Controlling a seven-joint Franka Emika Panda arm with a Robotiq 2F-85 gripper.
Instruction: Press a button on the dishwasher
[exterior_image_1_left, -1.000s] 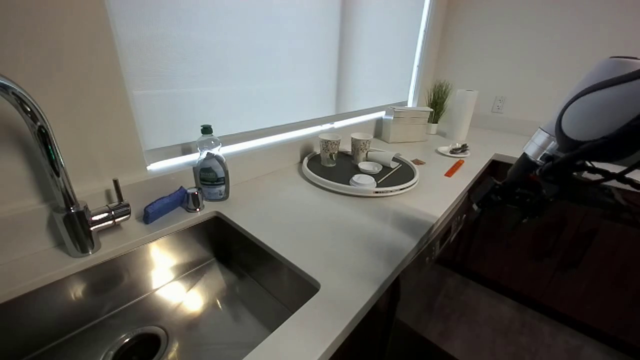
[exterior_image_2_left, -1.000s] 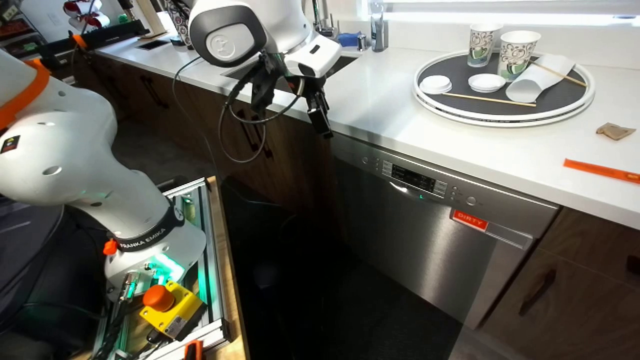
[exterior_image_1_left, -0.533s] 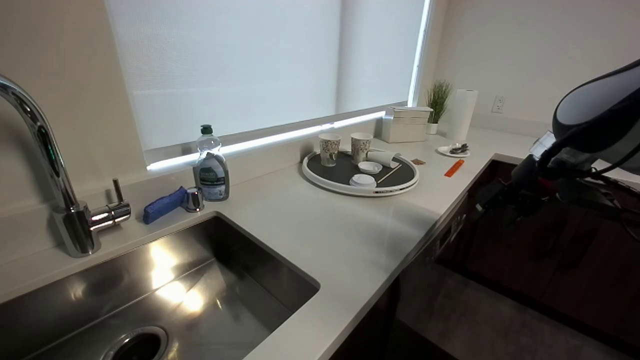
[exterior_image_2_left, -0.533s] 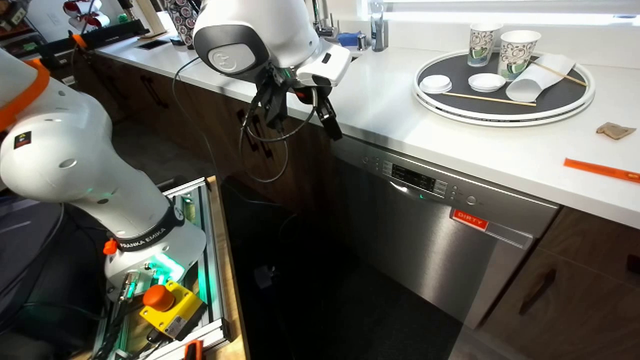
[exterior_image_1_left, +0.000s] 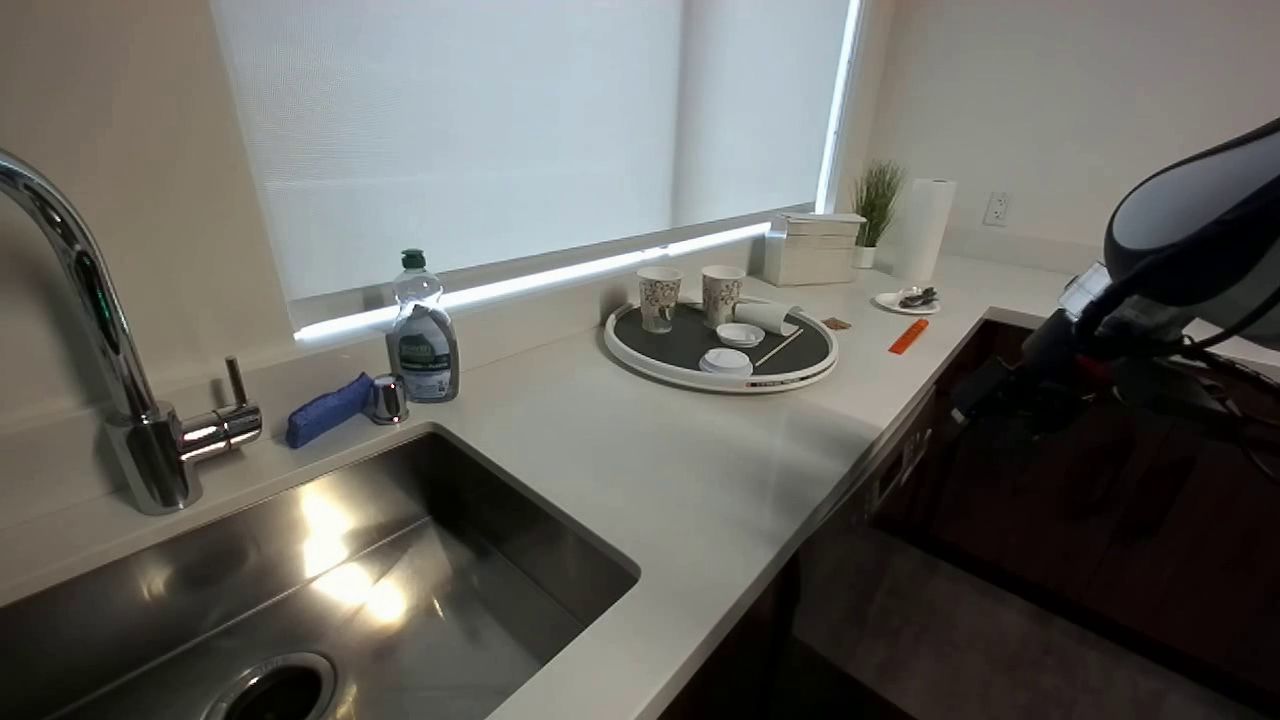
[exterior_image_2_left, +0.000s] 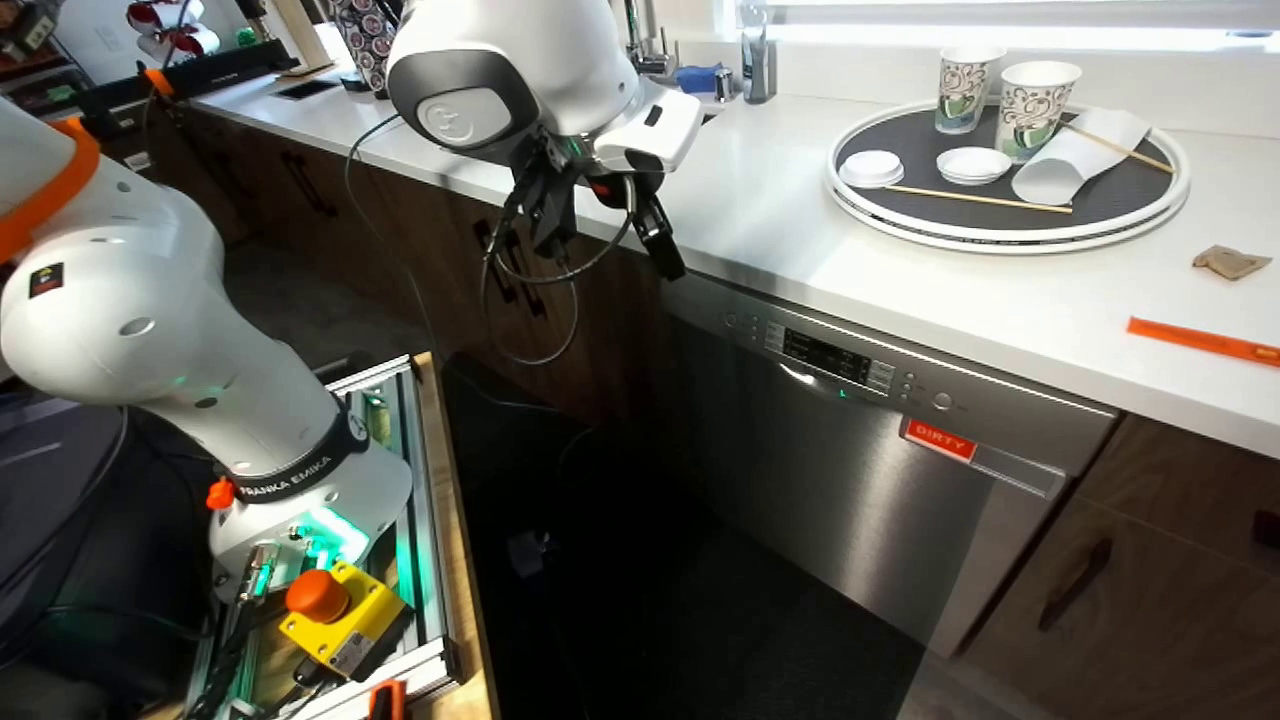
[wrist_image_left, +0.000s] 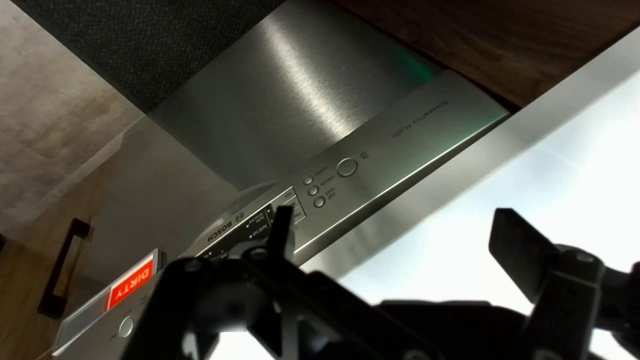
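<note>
Wrist view shows us the gripper (wrist_image_left: 392, 225) with its two fingers (wrist_image_left: 520, 250) standing wide apart. Beyond them we see the steel dishwasher (wrist_image_left: 280, 115), with round buttons (wrist_image_left: 347, 167) and a red "DIRTY" sign (wrist_image_left: 131, 283). In an exterior view we find the dishwasher set under the counter (exterior_image_2_left: 790, 225), and the gripper hangs near its upper corner. Whether they touch, we cannot tell.
</note>
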